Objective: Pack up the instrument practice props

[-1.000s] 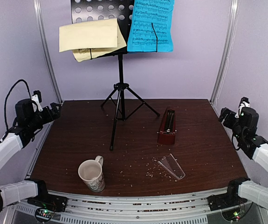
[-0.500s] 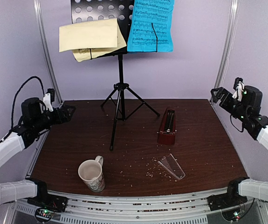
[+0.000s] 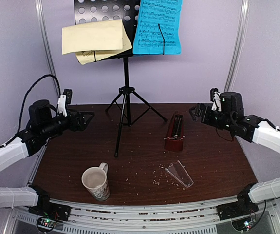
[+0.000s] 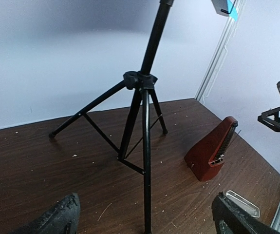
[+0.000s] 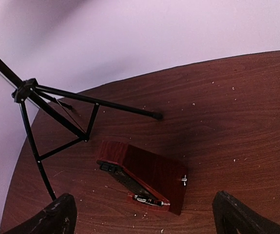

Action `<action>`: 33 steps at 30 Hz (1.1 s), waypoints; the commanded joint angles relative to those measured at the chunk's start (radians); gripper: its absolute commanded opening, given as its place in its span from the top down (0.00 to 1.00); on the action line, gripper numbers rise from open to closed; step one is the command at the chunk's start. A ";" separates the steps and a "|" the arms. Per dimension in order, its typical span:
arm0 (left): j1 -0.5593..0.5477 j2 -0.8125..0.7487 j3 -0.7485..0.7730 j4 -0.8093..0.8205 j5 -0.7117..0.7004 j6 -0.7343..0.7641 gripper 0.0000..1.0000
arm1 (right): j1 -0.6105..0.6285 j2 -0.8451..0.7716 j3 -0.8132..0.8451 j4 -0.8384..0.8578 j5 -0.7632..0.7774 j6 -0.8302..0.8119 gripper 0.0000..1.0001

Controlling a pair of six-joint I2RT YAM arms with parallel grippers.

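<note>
Lilac walls (image 3: 198, 63), dark wood tabletop (image 3: 217, 146) littered with crumbs (image 3: 160, 171). Music stand (image 3: 126, 83) stands at the back on three spread legs. Blue sheet (image 3: 158, 27) and pale yellow sheets (image 3: 93, 39) lean on its perforated desk, apparently held by the bottom lip; the yellow ones look folded over. Metronome (image 3: 174, 131) is upright just right of the stand, its face bare because its clear cover (image 3: 179, 174) lies apart, nearer the front. Mug (image 3: 96, 183) upright front left, looks empty. No packing box in view. Left fingers (image 4: 57, 219) and right fingers (image 5: 237, 214) are spread wide, grasping nothing, hovering at either side.
</note>
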 commanded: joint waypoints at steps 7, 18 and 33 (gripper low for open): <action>-0.138 0.039 0.057 0.114 -0.040 0.039 0.02 | 0.203 0.111 0.052 0.075 0.192 0.017 0.00; -0.262 0.172 0.083 0.215 -0.098 -0.023 0.02 | 0.329 0.294 0.194 -0.020 0.346 0.056 0.00; -0.275 0.230 0.069 0.268 -0.105 -0.074 0.02 | 0.321 0.436 0.316 -0.160 0.508 0.098 0.00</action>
